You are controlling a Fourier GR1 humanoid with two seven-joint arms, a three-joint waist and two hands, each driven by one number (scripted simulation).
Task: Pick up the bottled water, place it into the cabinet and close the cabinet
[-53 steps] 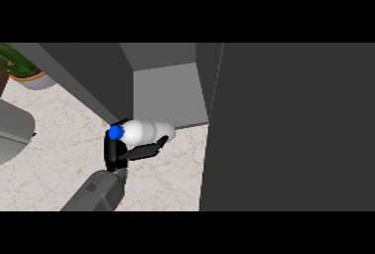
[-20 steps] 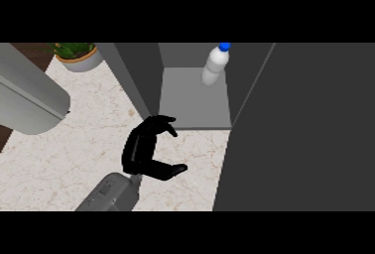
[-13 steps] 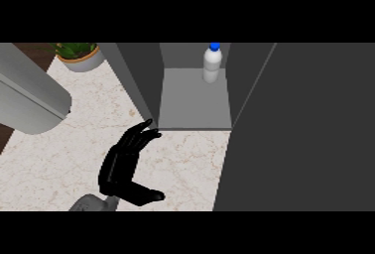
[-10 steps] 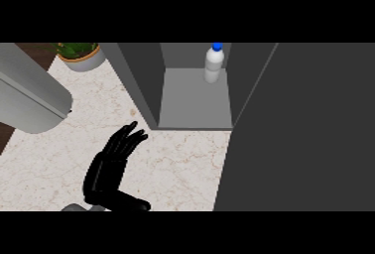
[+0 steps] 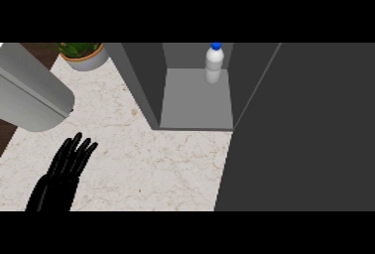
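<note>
The bottled water (image 5: pixel 213 64), clear with a blue cap, stands upright at the back of the open cabinet's grey shelf (image 5: pixel 196 106). My left hand (image 5: pixel 62 173) is low at the left over the marble counter (image 5: pixel 168 163), well away from the cabinet. Its fingers are straight and hold nothing. A wide dark panel (image 5: pixel 307 139), which I take for the cabinet's open door, fills the right side. The right hand does not show.
A potted plant (image 5: pixel 82 53) sits at the back left of the counter. A large grey cylinder (image 5: pixel 33 94) slants across the left edge above the hand. The cabinet's dark left wall (image 5: pixel 143 79) rises between the plant and the shelf.
The hand carried the bottle to the shelf, let go of it there, then drew back down and to the left with fingers straightened. The bottle stays upright in the cabinet.
</note>
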